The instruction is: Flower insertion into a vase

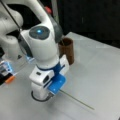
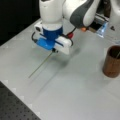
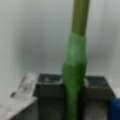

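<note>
The arm is lowered over the grey bench (image 1: 100, 75), with the pincer (image 1: 55, 93) above the surface, near a front view's bottom left and well apart from the vase (image 1: 67, 49). The same pincer (image 2: 53, 50) sits in a front view's upper left, below the blue and white wrist housing. A thin stem (image 1: 77, 99) runs out from under the pincer toward a front view's bottom right; the stem (image 2: 40, 65) also shows as a pale line slanting down to a front view's left. In the wrist view the stem (image 3: 80, 17) rises up the middle of the frame, with a green wrapped section (image 3: 74, 72) set between the dark fingers (image 3: 47, 87), one on either side of it. The fingers appear narrowly closed against the green wrap, so the pincer looks to be holding the stem at that end, though contact on both sides is not sharply resolved. The vase (image 2: 113, 61), a brown upright cylinder with a dark round mouth, stands on the bench at a front view's right edge; something thin seems to lean inside its mouth, but what it is cannot be told. The stem is wholly outside the vase.
</note>
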Controlling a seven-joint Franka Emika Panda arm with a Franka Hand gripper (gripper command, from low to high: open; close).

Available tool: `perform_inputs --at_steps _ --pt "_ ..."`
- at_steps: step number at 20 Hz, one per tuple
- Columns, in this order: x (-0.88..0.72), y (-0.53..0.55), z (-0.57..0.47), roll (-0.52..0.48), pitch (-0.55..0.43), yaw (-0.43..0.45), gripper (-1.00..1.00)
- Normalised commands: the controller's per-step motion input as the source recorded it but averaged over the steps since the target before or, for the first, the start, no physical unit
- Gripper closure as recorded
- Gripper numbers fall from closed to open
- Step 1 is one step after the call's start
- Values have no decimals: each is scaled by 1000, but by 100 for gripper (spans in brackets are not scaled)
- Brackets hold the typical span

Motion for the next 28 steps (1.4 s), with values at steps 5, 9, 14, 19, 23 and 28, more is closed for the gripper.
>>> perform_inputs --at_steps 5,9,14,19,23,28 --pt "-250 262 269 77 1 -178 100" --pt "-253 269 139 55 17 -150 100" --pt "-317 365 184 97 -8 -146 100" --pt "-225 192 16 86 -56 -118 100" --pt "-243 139 5 76 -86 -151 100" --pt "-268 170 10 70 -65 -146 100"
